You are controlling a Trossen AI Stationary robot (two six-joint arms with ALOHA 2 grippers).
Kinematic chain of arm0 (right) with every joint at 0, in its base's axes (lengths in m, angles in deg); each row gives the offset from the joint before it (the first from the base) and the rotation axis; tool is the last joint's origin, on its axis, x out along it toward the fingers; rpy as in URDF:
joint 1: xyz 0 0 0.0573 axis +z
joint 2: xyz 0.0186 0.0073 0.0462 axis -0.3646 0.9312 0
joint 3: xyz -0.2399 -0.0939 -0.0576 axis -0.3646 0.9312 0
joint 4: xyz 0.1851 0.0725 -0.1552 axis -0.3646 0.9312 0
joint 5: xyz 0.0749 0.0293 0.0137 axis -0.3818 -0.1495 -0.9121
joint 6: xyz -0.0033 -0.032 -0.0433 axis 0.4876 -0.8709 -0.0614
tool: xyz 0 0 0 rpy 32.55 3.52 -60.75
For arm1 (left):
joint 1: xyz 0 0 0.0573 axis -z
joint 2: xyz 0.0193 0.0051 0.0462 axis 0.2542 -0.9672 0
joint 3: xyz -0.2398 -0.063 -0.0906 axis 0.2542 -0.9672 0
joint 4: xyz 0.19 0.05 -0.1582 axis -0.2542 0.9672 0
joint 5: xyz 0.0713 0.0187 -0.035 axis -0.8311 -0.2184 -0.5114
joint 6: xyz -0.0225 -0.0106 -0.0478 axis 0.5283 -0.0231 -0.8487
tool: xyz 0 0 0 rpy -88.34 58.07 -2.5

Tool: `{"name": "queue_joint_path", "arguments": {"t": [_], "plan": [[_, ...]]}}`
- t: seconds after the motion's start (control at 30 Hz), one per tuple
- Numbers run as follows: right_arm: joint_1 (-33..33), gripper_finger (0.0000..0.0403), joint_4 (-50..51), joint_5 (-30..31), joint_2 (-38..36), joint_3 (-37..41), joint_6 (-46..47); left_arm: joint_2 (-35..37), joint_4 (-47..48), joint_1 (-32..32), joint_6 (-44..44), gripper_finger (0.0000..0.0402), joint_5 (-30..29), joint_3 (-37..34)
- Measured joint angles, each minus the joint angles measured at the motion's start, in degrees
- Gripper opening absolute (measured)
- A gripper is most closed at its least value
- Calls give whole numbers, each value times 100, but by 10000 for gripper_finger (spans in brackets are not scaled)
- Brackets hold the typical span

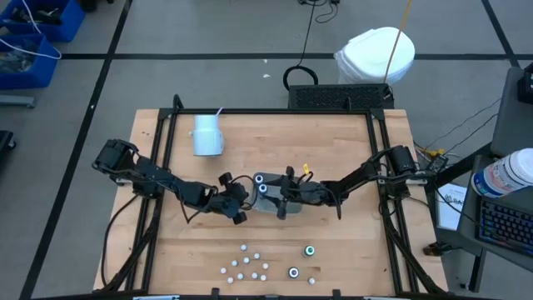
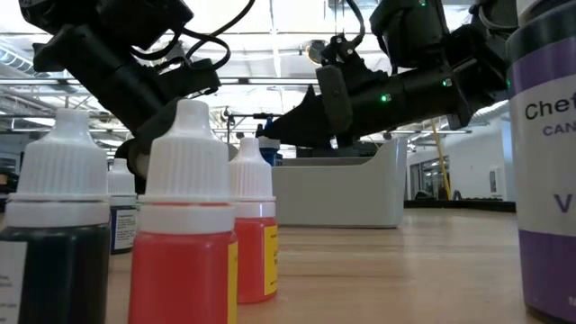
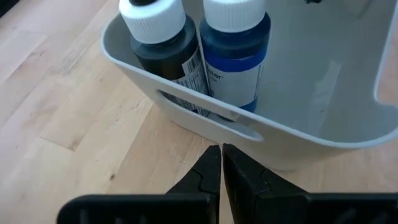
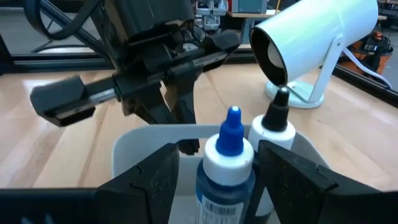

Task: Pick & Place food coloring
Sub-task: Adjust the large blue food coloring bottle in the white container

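Observation:
A grey tray (image 1: 271, 202) stands mid-table with two dark bottles upright in it: a blue one (image 4: 228, 163) and a black one (image 4: 273, 121). They also show in the left wrist view, blue (image 3: 236, 46) and black (image 3: 160, 38). My right gripper (image 4: 227, 174) is open over the tray, a finger on either side of the blue bottle, with a gap showing. My left gripper (image 3: 221, 163) is shut, at the tray's left outer wall (image 3: 205, 121). Several small white-capped bottles (image 1: 250, 265) and two teal-topped ones (image 1: 310, 250) stand near the table's near edge. My left gripper's shut fingertips (image 3: 214, 155) are raised off the table outside the tray's wall, near its handle slot; whether they touch it, I cannot tell.
A white lamp stands on its base at the far left of the table. In the low view, red-bodied bottles (image 2: 184, 234) and a purple-labelled bottle (image 2: 544, 162) stand close to the camera. Bare wood lies between the tray and the small bottles.

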Motion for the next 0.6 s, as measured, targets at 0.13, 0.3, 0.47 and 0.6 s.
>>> {"name": "queue_joint_path", "arguments": {"t": [0.13, 0.3, 0.47, 0.6], "plan": [[-11, 206, 30, 4, 0, 0, 12, 0, -13, 0, 75, 26, 0, 0], [-76, 199, 155, -2, 0, 0, 155, 0, -15, 0, 72, 26, 0, 0], [-74, 197, 100, -4, 0, -4, 151, 2, -24, 0, 93, 26, -9, 0], [-74, 196, 257, -4, 0, -83, 149, 2, -24, -5, 109, 26, -11, 0]]}}
